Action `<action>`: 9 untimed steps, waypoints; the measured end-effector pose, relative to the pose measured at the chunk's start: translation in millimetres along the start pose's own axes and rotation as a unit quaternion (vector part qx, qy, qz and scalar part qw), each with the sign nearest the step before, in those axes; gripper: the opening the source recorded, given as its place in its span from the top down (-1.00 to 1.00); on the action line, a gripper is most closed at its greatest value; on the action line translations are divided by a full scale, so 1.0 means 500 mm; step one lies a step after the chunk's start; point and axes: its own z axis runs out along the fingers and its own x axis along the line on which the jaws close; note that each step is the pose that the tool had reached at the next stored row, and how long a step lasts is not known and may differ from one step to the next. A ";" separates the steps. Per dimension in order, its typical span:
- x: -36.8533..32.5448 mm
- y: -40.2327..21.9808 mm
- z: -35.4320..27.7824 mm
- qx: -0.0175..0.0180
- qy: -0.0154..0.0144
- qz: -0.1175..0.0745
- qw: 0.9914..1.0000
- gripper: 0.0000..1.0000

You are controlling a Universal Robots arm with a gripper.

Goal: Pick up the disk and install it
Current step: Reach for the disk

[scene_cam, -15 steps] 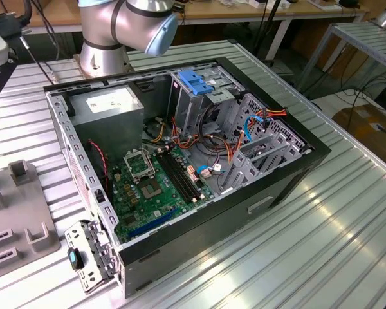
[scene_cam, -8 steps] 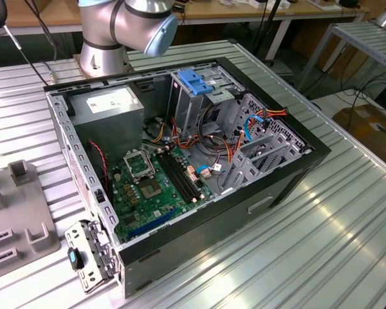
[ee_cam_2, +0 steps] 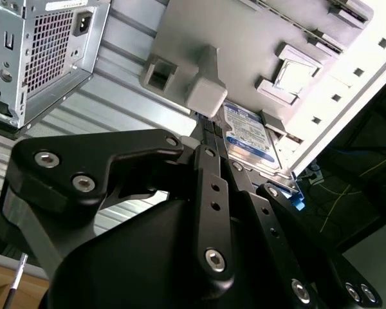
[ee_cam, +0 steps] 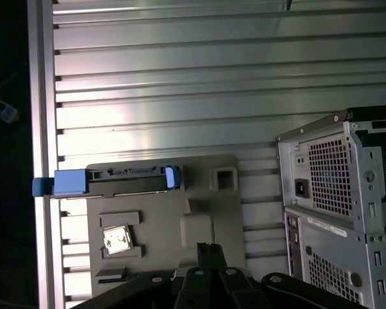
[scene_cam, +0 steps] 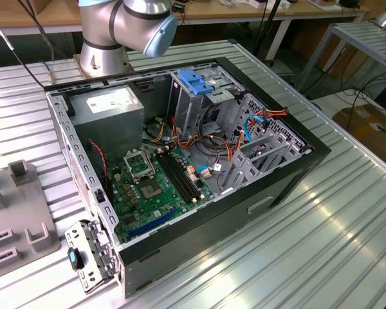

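Blue-framed disk (ee_cam: 109, 180) stands edgewise in the grey fixture (scene_cam: 19, 225), at the computer case's (scene_cam: 244, 212) eight o'clock in the exterior view. Gripper (ee_cam: 210, 248) hovers near, jaws together and empty. Pick-up is not yet made and calls for opening them astride it.

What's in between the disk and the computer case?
In the first wrist view, between the disk and the case there is a square grey socket on the plate, then bare ribbed table.
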 end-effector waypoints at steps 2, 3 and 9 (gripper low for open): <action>0.012 -0.001 0.000 0.000 0.000 0.000 1.000 0.79; 0.018 -0.001 0.000 0.000 0.000 0.000 1.000 0.79; 0.066 -0.004 0.000 0.000 0.000 0.000 1.000 0.79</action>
